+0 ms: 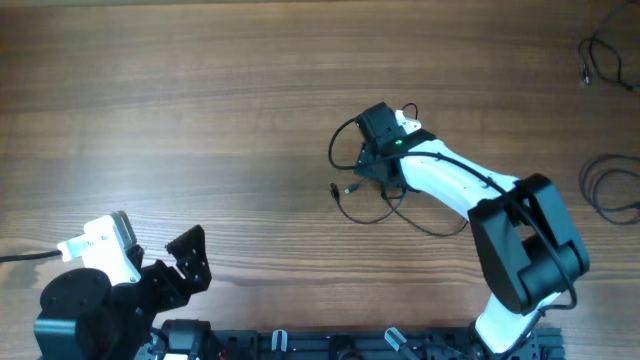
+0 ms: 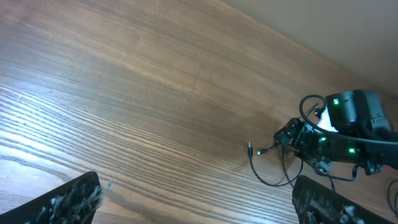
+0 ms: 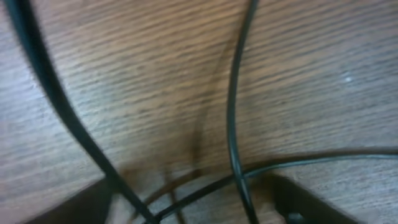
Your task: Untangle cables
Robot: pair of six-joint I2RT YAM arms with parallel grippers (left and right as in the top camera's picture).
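Tangled cables [image 1: 352, 188] lie just right of table centre, toward 3 o'clock, thin black cords with small plugs pointing to 9. My right gripper [image 1: 375, 178] is low over them, fingers [image 3: 308, 205] parted either side of a crossing with nothing pinched yet, likely to lift one cord off another. Spare cord loops [image 1: 605, 190] rest well apart at the 2 to 3 o'clock edge of the wooden table [image 1: 200, 100], while my left gripper [image 1: 190, 262] hangs at 7 o'clock, spread wide and empty, probably parked clear until a second hold is needed.
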